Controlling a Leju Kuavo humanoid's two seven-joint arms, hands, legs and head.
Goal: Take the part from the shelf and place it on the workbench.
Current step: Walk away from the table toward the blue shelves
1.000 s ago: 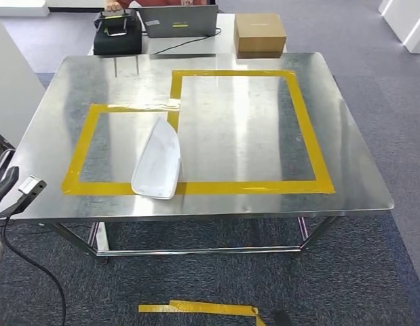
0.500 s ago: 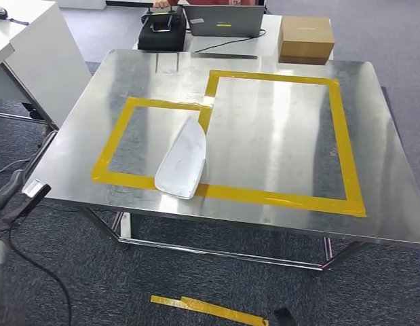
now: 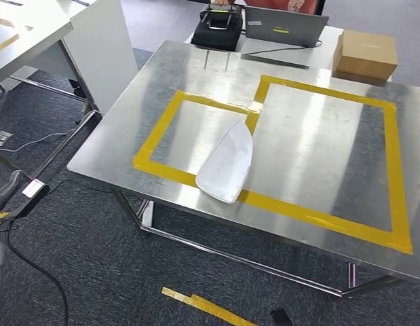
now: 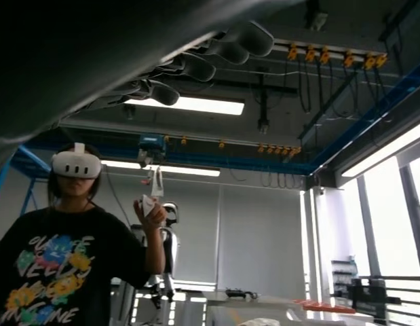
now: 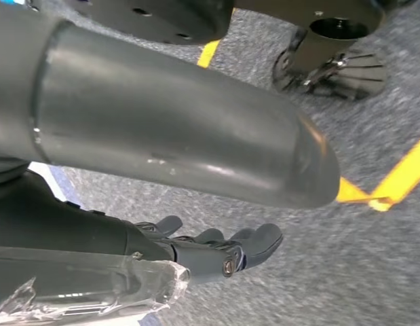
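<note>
Where yellow tape (image 3: 161,129) frames the steel workbench (image 3: 121,129), white part (image 3: 225,165) lies on its near strip. Left hand (image 4: 197,64) empty, fingers spread; right hand (image 5: 218,248) seemingly slack, empty, view poor.

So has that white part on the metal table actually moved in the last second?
No. The white part sits across the same near yellow tape line, beside the tape corner, as before. The whole picture has shifted, so the camera turned, not the part.
</note>
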